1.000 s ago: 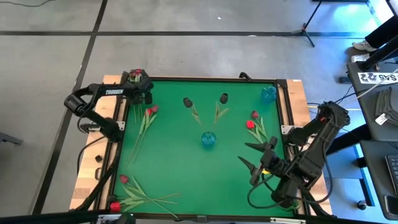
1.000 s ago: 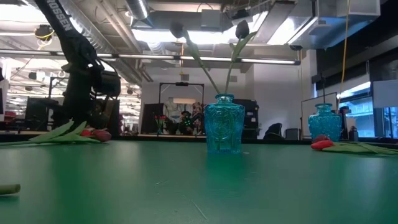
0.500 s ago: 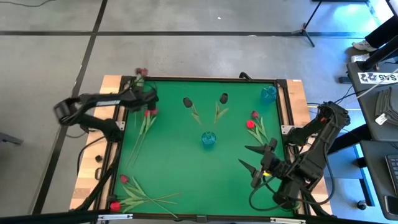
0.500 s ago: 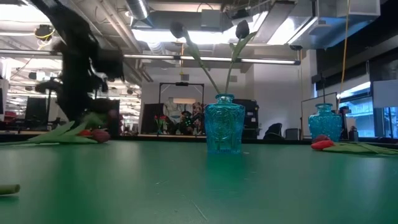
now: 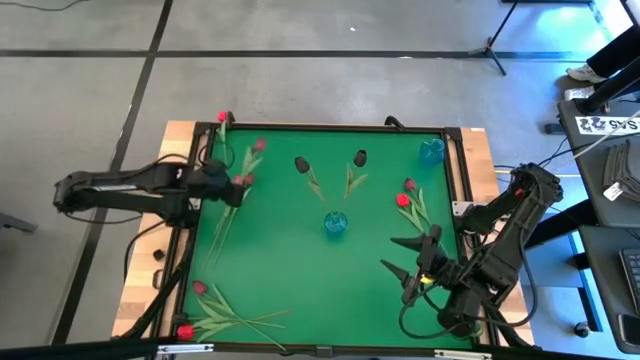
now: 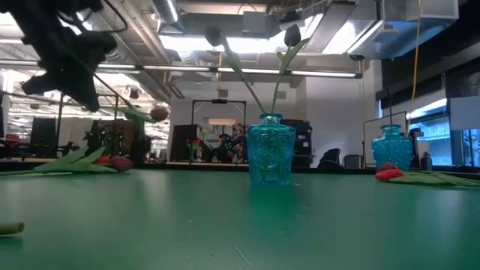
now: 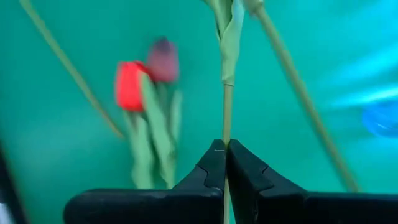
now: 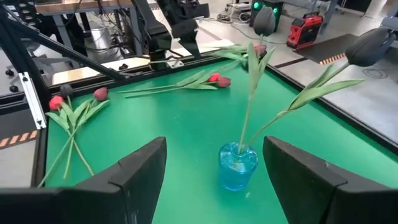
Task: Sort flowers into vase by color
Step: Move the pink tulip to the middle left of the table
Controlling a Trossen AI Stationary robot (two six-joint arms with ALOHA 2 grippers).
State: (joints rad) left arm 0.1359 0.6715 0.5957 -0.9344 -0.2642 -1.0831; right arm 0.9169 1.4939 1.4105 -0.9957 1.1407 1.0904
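Note:
My left gripper point(image 5: 224, 186) point(image 7: 225, 149) hangs over the table's left side, shut on the thin green stem of a pink-maroon tulip. That tulip's head point(image 5: 259, 144) point(image 6: 159, 114) is up in the air. Beneath it, a red tulip point(image 7: 127, 84) and a maroon one point(image 7: 163, 59) lie flat on the green mat. The centre blue vase point(image 5: 335, 224) point(image 8: 239, 165) holds two near-black tulips point(image 5: 302, 163) point(image 5: 360, 157). My right gripper point(image 5: 408, 266) waits open near the near-right corner. My left gripper pinches the tulip's bare stem point(image 7: 226, 127), below its leaf, between the tips of its two shut fingers. The stem runs on ahead of the fingertips. In the low view the head is raised well above the mat.
A second blue vase point(image 5: 432, 150) stands in the far-right corner. Two red tulips point(image 5: 405, 195) lie on the right side, and several red ones point(image 5: 200, 300) at the near-left corner. One red head point(image 5: 222, 117) lies over the far-left frame.
My left gripper has drawn back from the far-left corner toward the near edge and risen. The pink-maroon tulip has come along with it, so its head is now lifted off the mat and sticks out toward the table's middle.

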